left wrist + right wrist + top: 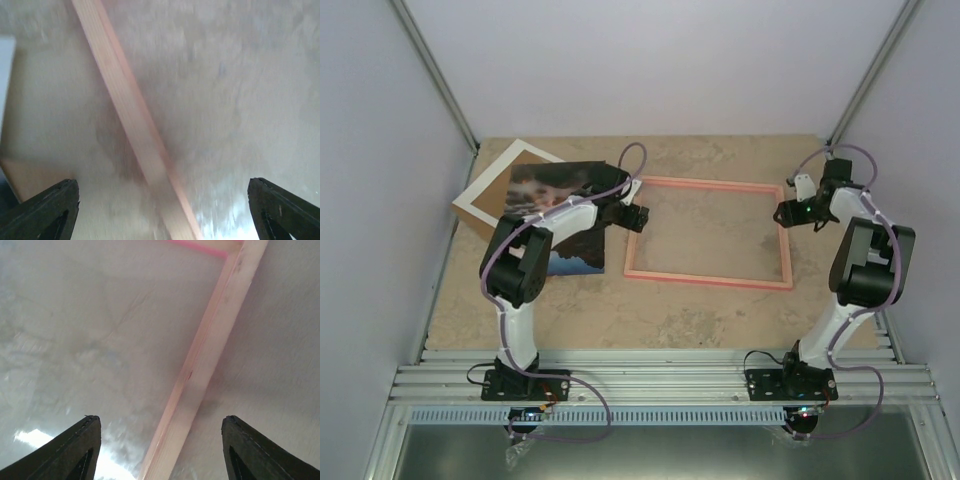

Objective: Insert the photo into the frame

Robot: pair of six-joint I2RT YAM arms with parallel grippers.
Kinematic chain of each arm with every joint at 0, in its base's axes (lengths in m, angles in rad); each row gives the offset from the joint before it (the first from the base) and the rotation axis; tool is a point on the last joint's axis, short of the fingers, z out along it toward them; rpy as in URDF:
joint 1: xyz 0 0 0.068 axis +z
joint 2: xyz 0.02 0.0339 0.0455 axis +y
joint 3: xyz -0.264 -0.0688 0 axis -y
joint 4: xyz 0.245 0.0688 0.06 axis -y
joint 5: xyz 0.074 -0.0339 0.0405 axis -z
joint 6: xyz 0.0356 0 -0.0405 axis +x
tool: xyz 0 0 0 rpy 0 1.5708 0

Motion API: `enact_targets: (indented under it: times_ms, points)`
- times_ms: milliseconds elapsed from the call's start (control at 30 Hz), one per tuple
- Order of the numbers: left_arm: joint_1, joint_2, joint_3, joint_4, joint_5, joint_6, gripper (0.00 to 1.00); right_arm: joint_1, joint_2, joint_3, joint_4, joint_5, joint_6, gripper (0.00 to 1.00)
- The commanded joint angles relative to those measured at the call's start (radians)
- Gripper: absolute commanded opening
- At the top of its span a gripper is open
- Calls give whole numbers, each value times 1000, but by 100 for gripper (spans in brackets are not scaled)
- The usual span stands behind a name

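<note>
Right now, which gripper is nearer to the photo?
Left. The left gripper hovers over the frame at its left rail, just beside the right edge of the photo. The right gripper is above the right rail, with the whole frame between it and the photo.

The frame (pixel 710 184) is salmon pink, with a brighter pink streak along one rail in the right wrist view. The photo (pixel 545 185) is dark, mottled with pale and brownish cloud patches, and blue along its near edge. The mat (pixel 492 197) has a white border around plain tan brown. The table (pixel 720 315) is beige stone with faint marbled veining. The left arm (pixel 520 270) and right arm (pixel 860 260) are white and black, with lilac cables. The left gripper (pixel 161 205) and right gripper (pixel 160 440) have black fingers.
</note>
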Motion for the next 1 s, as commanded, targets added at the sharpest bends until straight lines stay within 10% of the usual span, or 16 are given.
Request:
enact_targets:
  times_ms: [0,467,967]
  points:
    - [18,105,127,-1,-45,-25,94,-4,98,86,67,-19,62,67]
    - [88,223,316,-33,-26,-53,94,-1,265,204,98,-47,138,52]
    - [364,-193,-25,-118,128,68,99,44,37,218,84,-187,84,70]
